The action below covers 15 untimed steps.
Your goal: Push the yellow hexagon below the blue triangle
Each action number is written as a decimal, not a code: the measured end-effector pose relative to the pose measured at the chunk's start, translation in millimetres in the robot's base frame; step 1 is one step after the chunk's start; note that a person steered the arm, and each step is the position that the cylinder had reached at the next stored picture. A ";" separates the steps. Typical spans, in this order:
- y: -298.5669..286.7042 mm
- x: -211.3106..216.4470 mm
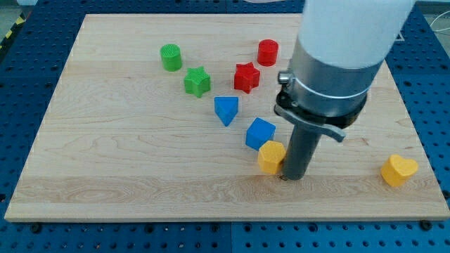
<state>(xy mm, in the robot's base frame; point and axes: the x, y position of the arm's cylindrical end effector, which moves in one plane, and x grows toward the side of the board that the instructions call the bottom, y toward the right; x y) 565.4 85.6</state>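
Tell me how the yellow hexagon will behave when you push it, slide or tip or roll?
The yellow hexagon looks squat and flat-sided, so it should slide, not roll. My tip sits at its right, so it may spin. It may nudge the touching blue cube.

The arm comes down from the view's top right, a broad white casing over a grey collar with a black bracket, ending in an upright dark rod; my tip (292, 178) rests low on the board's right half
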 end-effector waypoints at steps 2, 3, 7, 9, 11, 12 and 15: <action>-15.1 3.6; 9.1 3.6; 19.5 -8.8; -14.2 -8.8; -49.4 -8.8; -65.0 -8.8; -104.2 -9.3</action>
<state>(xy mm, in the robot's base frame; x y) 556.1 -18.6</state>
